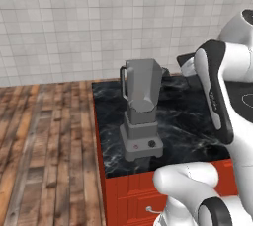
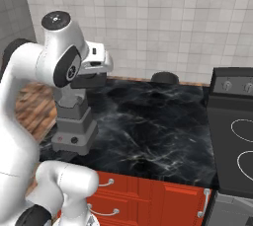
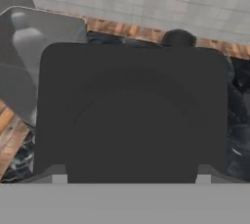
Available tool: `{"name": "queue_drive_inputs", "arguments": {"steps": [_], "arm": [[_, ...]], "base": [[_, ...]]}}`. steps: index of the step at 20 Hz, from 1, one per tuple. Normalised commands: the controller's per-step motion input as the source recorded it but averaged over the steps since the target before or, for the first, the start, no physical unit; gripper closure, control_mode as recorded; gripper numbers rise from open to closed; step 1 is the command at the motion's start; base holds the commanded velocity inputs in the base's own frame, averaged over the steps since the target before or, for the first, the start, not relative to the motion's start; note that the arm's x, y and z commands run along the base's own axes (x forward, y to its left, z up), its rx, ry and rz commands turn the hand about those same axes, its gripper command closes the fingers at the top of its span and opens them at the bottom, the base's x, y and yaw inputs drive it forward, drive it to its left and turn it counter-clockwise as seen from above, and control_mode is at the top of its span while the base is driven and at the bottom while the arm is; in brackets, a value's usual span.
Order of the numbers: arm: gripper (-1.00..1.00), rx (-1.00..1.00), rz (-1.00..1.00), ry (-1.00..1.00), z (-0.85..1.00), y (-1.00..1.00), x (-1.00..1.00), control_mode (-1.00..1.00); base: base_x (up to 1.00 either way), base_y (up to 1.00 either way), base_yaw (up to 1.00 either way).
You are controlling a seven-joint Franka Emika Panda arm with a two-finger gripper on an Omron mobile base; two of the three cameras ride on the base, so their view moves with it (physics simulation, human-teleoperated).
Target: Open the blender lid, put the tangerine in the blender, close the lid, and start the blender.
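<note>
A: What is seen as the biggest thing?

B: A black marbled worktop [image 1: 197, 131] on red cabinets is seen, with a dark stove [image 2: 232, 136] joined to its one end. A white tiled wall is behind.

A: Where is the blender [image 1: 142, 111] found?

B: It is placed upright on the worktop, near the end far from the stove. Its grey jar is seen uncovered at the top. On the stepped base a black knob [image 1: 151, 144] and a small red button [image 1: 136, 146] are seen.

A: And the blender lid [image 3: 132, 115]?

B: It is lifted off the jar and is held in the air just beside the rim, on the stove's side.

A: How is the tool [image 3: 131, 178] set?

B: Its fingers are closed on two opposite edges of the blender lid, so they are kept wide apart.

A: Anything smaller?

B: A small dark round thing [image 2: 165, 78] is seen at the wall; what it is cannot be told.
</note>
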Motion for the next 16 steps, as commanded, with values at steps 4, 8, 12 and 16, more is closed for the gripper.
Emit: {"name": "queue_drive_inputs", "arguments": {"steps": [4,8,12,16], "arm": [[1.0,0.0,0.0,-0.02,0.85,0.65,-0.17,-1.0],[1.0,0.0,-0.06,0.0,0.37,0.95,0.01,-1.0],[1.0,0.0,-0.11,0.02,0.02,0.78,0.33,-1.0],[1.0,0.0,-0.06,0.07,0.0,0.34,0.62,-1.0]], "base": [[0.0,0.0,0.0],[0.0,0.0,0.0],[0.0,0.0,0.0],[0.0,0.0,0.0]]}}
